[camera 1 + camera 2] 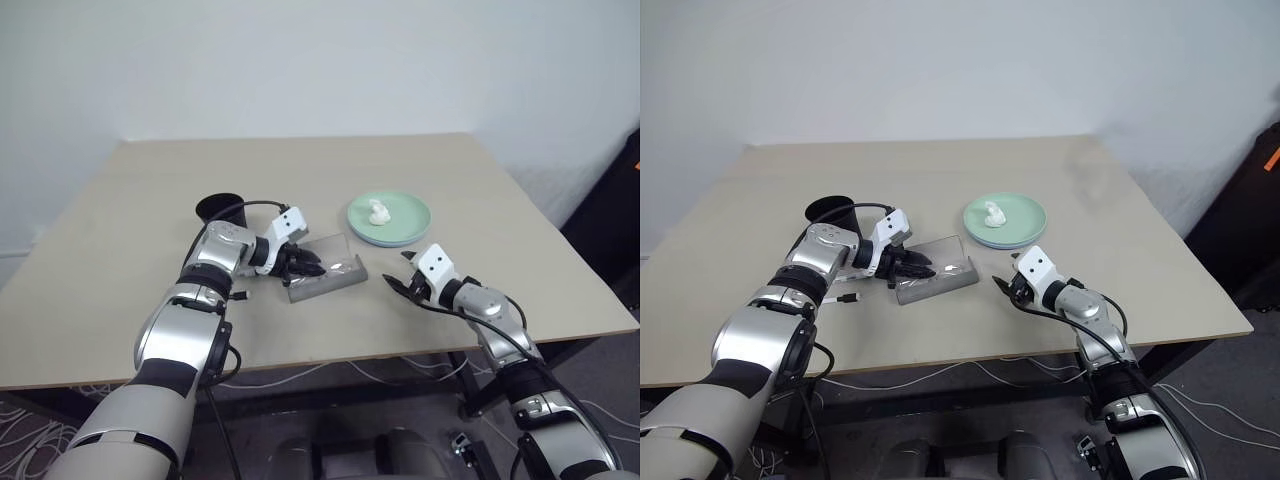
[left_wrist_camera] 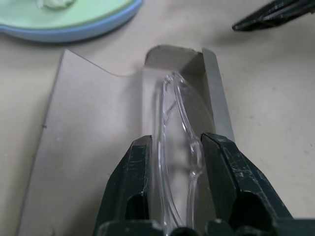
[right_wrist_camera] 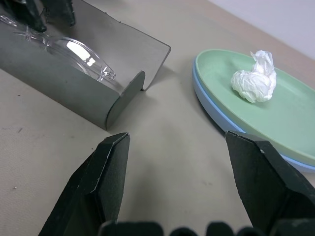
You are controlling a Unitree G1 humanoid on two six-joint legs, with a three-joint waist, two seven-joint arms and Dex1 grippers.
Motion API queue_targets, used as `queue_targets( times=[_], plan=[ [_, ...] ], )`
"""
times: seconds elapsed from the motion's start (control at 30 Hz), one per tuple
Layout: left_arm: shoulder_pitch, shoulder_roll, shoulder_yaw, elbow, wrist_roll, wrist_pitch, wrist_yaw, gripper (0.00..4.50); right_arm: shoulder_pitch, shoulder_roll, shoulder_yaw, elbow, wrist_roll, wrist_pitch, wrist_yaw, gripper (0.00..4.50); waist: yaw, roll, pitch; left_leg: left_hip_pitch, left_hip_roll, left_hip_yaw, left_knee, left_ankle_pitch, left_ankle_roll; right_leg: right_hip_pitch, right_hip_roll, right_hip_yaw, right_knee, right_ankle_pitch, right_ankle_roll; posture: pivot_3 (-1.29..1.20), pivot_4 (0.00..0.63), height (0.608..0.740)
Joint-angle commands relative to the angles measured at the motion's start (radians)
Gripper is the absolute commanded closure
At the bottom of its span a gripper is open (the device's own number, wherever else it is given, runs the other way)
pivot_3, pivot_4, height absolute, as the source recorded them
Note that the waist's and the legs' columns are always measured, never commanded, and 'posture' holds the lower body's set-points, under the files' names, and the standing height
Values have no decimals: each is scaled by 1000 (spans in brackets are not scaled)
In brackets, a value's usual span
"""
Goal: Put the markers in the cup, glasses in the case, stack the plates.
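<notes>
Two tools work over the near half of the tan bench (image 1: pixel 120 330). The right tool (image 1: pixel 398 276) hangs with its fingers wide apart and nothing between them, aimed at the short end of the case (image 1: pixel 325 268). The grey case lies open, its long axis running left to right and angled slightly away toward the right. The clear glasses (image 2: pixel 177 128) lie lengthwise in its trough. The left tool (image 1: pixel 312 267) stands at the case's left end, its fingers (image 2: pixel 133 187) parted on either side of the glasses; whether they still pinch the frame cannot be told. Bare bench separates case and right tool. Beyond, the stacked plates (image 1: pixel 389 218), mint green on light blue, carry a crumpled white tissue (image 1: pixel 379 212). The black cup (image 1: pixel 219 209) stands upright behind the left arm. Wide open bench extends to the far edge.
</notes>
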Motion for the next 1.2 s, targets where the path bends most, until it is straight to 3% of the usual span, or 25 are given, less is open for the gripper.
queue_targets(
  times=[0.03,0.13,0.27,0.47,0.73,1.07,1.2],
  plan=[
    [-59,-6,53,-6,-31,-37,89,2895,-21,1,-11,-34,5,-7,-2,1134,0,0,0,0,0,0,0,0,0,0,0,0,0,0,0,0,0,740],
    [-77,-6,73,2,-25,-57,161,3268,-20,2,-9,-36,4,-7,-2,1134,0,0,0,0,0,0,0,0,0,0,0,0,0,0,0,0,0,740],
    [-97,-1,41,18,38,-112,309,4486,-26,5,-9,-33,5,-8,-1,1134,0,0,0,0,0,0,0,0,0,0,0,0,0,0,0,0,0,740],
    [-88,10,-99,49,217,-215,517,4486,-31,6,-12,-42,11,-9,5,1134,0,0,0,0,0,0,0,0,0,1,0,0,0,2,3,0,0,740],
    [-77,-11,-168,93,312,-215,627,4486,-27,10,-15,-62,18,-3,8,1134,0,0,0,0,0,0,0,0,0,0,0,0,0,2,3,0,0,740],
    [-48,2,-227,113,390,-202,647,4486,-5,10,-18,-93,18,13,2,1134,0,0,0,0,0,0,0,0,0,0,0,0,0,2,2,0,0,740],
    [-40,-4,-189,110,347,-201,592,4486,-4,12,-18,-94,18,17,0,1134,0,0,0,1,0,1,0,0,0,0,0,0,0,2,2,0,0,740]
  ],
)
